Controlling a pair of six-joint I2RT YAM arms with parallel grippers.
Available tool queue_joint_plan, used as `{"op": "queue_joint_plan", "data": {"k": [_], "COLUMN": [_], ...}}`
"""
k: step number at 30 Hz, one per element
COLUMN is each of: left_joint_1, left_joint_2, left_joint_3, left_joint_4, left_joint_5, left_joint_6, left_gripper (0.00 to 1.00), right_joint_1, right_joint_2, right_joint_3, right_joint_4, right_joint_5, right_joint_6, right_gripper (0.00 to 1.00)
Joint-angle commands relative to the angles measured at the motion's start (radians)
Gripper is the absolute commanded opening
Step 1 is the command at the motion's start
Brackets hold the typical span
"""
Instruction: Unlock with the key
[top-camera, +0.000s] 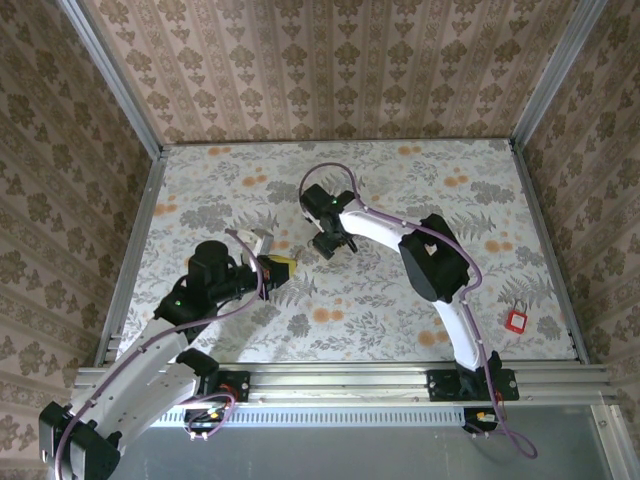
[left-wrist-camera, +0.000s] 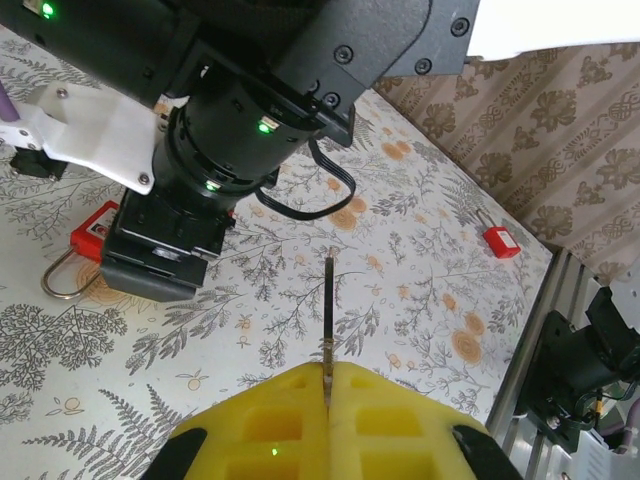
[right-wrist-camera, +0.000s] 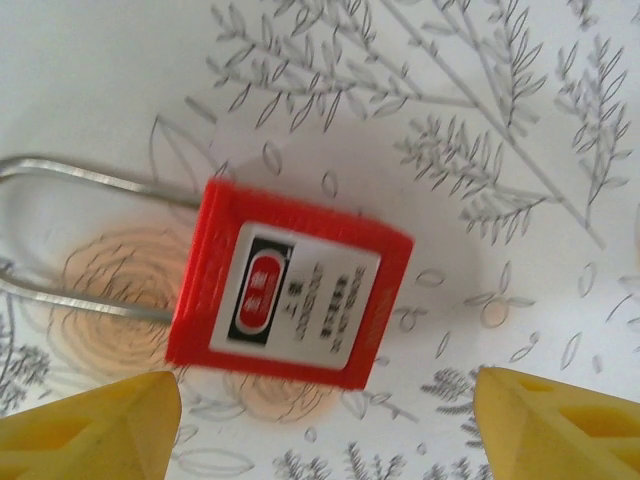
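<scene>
The red padlock (right-wrist-camera: 290, 290) lies flat on the worktop (top-camera: 400, 300) directly beneath the wide-open, empty right end effector (right-wrist-camera: 325, 425), just right of the left end effector (left-wrist-camera: 327, 395), which is clamped on the key (left-wrist-camera: 328, 300).

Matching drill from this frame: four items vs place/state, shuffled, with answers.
1. key
2. centre padlock
3. far padlock
4. right gripper

A. jaws open
B. by the table's right edge
C. pinched in the shut left gripper
D. flat on the table, under the right gripper

Pairs: 1-C, 2-D, 3-B, 4-A
</scene>
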Motion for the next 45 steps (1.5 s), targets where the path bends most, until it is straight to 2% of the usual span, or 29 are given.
{"op": "queue_joint_plan", "data": {"k": [1, 6, 16, 22, 28, 36, 40, 45], "left_joint_1": [0.011, 0.015, 0.017, 0.017, 0.017, 0.017, 0.015, 0.015], "left_joint_2": [-0.005, 0.007, 0.037, 0.047, 0.052, 0.054, 0.061, 0.060], "left_joint_3": [0.008, 0.005, 0.018, 0.021, 0.023, 0.018, 0.018, 0.020], "left_joint_4": [-0.004, 0.004, 0.017, 0.019, 0.026, 0.037, 0.044, 0.043], "left_joint_5": [-0.006, -0.005, 0.002, 0.009, 0.012, 0.016, 0.019, 0.020], "left_joint_6": [-0.019, -0.025, -0.030, -0.033, -0.038, -0.043, -0.046, -0.048], "left_gripper": [0.00, 0.00, 0.00, 0.00, 0.00, 0.00, 0.00, 0.00], "right_joint_1": [-0.006, -0.021, -0.071, -0.097, -0.117, -0.135, -0.135, -0.135], "right_joint_2": [0.062, 0.127, 0.233, 0.264, 0.271, 0.299, 0.327, 0.378], "right_joint_3": [0.063, 0.167, 0.372, 0.426, 0.429, 0.452, 0.500, 0.582], "right_joint_4": [-0.055, -0.097, -0.202, -0.239, -0.240, -0.253, -0.274, -0.321], "right_joint_5": [0.063, 0.046, -0.095, -0.182, -0.248, -0.271, -0.275, -0.280], "right_joint_6": [-0.056, -0.076, -0.091, -0.086, -0.065, -0.066, -0.073, -0.084], "right_gripper": [0.78, 0.78, 0.77, 0.73, 0.65, 0.64, 0.66, 0.63]}}
